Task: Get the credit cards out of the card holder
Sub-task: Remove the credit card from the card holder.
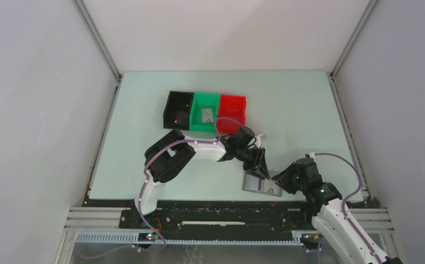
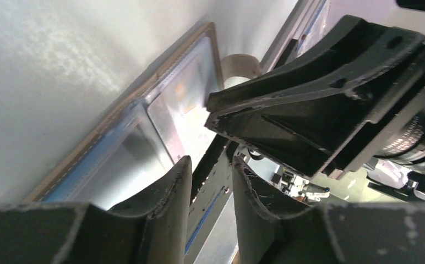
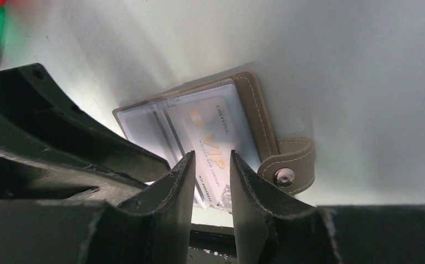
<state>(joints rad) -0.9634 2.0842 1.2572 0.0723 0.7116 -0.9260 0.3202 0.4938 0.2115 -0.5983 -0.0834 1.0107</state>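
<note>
Two arms meet low over the open card holder (image 3: pixel 254 110), which lies flat on the table (image 3: pixel 353 66). The right pincer (image 3: pixel 210 181) has its fingers a narrow gap apart, pinching nothing. A pale credit card (image 3: pixel 213 137) lettered VIP shows between its tips, tucked in a pocket, and the closing tab (image 3: pixel 290 165) lies just right of them. The left pincer (image 2: pixel 211 187) is likewise slightly spread and empty, with the holder just to its left.

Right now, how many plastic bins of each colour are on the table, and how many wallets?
Black bin: 1
Green bin: 1
Red bin: 1
Wallet: 1
Total: 4
</note>
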